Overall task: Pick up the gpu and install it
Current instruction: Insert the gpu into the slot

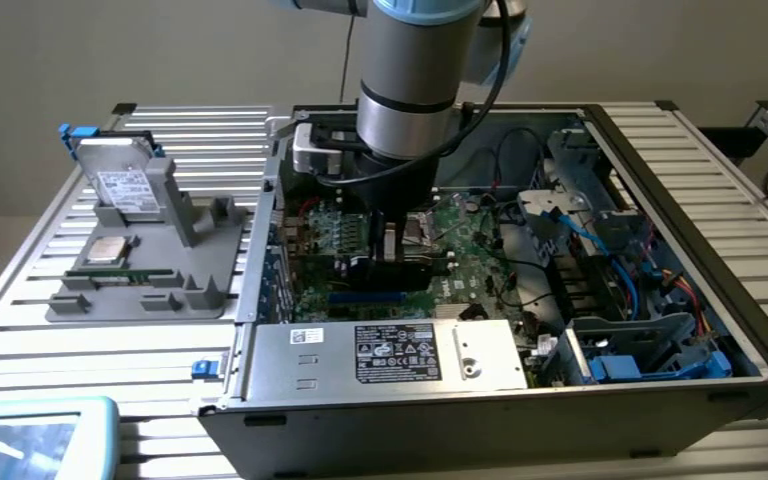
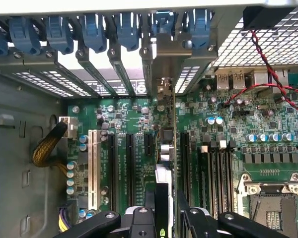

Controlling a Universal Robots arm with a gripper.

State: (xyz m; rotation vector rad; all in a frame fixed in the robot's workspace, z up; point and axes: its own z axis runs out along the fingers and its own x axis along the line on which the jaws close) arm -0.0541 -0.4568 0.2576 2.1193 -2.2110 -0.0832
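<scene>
While pinching the gpu point(image 2: 164, 171) edge-on across its two flat faces, closed partway at the gripper point(image 2: 165, 206). Stands upright over the motherboard point(image 2: 124, 119), bracket end toward the rear slots point(image 2: 120, 74), deep in the case point(image 1: 684, 140); seated or just above, cannot tell. Probably light, stiff, fragile: best gripped on board and cooler, clear of the contact edge.
</scene>
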